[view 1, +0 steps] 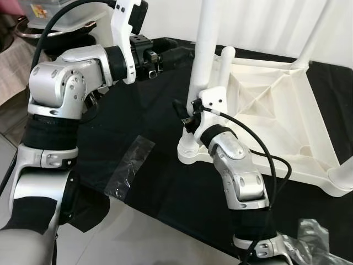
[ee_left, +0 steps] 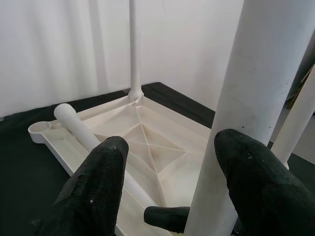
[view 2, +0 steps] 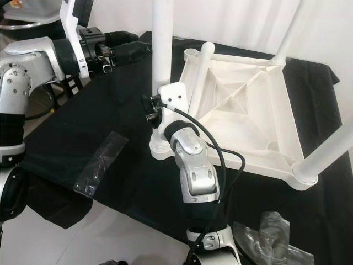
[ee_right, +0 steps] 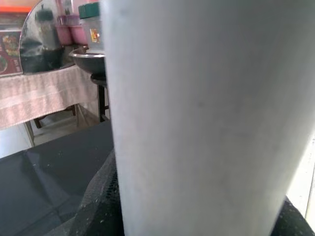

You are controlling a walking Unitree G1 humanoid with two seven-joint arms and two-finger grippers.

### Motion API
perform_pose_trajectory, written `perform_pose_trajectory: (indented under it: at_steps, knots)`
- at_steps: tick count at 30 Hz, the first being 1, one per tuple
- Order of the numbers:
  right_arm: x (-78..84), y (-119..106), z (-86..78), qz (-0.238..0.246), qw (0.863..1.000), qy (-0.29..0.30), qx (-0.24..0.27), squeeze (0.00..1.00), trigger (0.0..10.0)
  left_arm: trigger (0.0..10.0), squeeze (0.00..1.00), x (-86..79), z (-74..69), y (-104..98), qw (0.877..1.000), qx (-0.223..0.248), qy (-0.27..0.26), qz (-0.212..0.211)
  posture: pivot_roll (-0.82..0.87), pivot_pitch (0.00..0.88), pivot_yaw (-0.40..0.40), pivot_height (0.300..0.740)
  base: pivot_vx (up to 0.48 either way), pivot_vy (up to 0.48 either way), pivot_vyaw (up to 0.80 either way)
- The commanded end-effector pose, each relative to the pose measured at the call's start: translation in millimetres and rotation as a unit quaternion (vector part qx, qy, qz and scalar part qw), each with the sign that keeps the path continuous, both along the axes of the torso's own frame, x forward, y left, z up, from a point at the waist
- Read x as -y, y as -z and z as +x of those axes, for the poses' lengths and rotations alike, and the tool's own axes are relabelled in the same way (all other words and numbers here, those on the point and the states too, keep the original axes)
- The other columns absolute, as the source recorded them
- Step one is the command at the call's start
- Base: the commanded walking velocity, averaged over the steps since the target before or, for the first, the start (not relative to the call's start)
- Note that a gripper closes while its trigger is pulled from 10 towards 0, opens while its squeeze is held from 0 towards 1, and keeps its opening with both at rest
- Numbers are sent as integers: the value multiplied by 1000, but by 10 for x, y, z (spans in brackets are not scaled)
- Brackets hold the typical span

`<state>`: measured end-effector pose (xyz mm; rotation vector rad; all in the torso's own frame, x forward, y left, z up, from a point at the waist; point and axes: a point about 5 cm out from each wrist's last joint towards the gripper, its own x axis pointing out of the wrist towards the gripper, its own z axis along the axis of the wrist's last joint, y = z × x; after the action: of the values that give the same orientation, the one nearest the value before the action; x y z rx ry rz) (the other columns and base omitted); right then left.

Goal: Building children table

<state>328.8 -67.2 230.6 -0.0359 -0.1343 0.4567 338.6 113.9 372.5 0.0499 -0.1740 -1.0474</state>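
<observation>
I have the white plastic children's table top (view 1: pixel 276 105) lying upside down on the black cloth-covered worktop (view 1: pixel 138 99), its ribbed underside facing up, filling the right half of the cloth and reaching close to the worktop's right edge. My right tool (view 1: pixel 190 118) is open around the upright white round plastic leg (view 1: pixel 201 49) low down, just above the ribbed socket (view 1: pixel 189 153) at the table top's near-left corner; I judge it is placed there to keep the leg straight while it seats into that corner. My left tool (ee_left: pixel 167 187) hangs released over the worktop's far-left part, its padded black fingers (ee_left: pixel 93 189) apart and pointed at the same leg, near it but not touching, as I read the wrist view; I judge it is placed to steady the leg higher up if I close it. Other legs stand at the far and right corners, and a loose white plastic tube (view 1: pixel 222 66) leans inside the far-left corner of the table top, so that corner seems not yet done. A strip of clear plastic film (view 1: pixel 128 165) lies on the cloth toward the near-left edge, and crumpled clear wrapping (view 1: pixel 314 237) sits off the near-right corner. The open room is on the left of the cloth, between film and leg; the near edge is close behind my right forearm.
</observation>
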Motion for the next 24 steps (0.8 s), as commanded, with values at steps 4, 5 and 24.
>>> perform_pose_trajectory:
  at_steps: [4,5,24]
  knots:
    - [-152,-200,69,26,985,-169,-2,1000,10000,10000,0,-65,-44,124,1000,-6,-12,-5,-7,110,0,740,0,0,0]
    - [-104,-257,101,27,979,-204,11,1000,10000,10000,0,-113,-50,157,1000,-8,-22,-8,-6,109,-4,740,0,0,0]
    - [158,-281,323,-59,879,-472,-6,0,10000,10000,0,-569,-572,1115,992,-21,-120,24,48,139,-49,740,0,0,0]
